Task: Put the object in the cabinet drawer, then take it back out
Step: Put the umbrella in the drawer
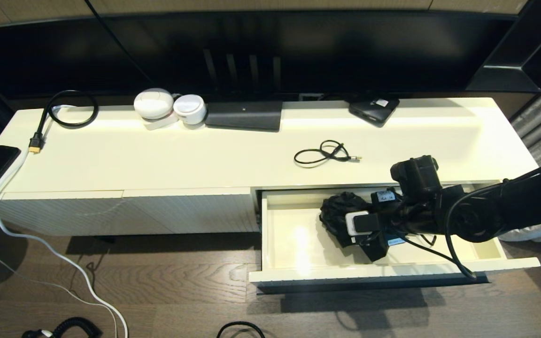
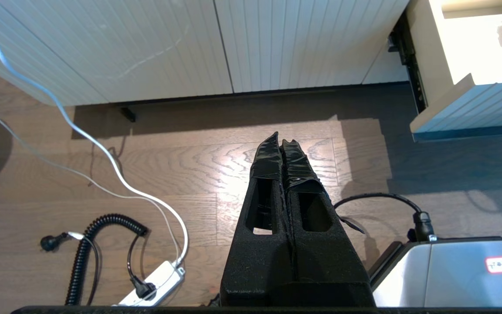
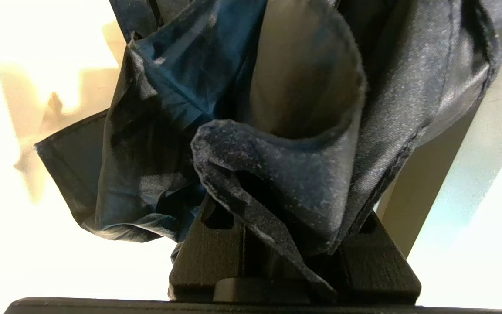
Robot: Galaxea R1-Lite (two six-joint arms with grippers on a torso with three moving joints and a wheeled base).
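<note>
Two claws: left claw (image 2: 280, 141) clenched on nothing, hanging over the wooden floor (image 2: 181, 170); right claw (image 3: 277, 244) grasping crumpled dark cloth (image 1: 341, 213), bunched against its fingers, inside the open cabinet drawer (image 1: 294, 244). Right arm reaching in from the right. No legible writing.

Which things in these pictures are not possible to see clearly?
- Right gripper: in the right wrist view the dark cloth covers its jaws; in the head view the arm hides them.
- Cabinet drawer: its handle is out of sight in the head view.
- Left gripper: absent from the head view.
</note>
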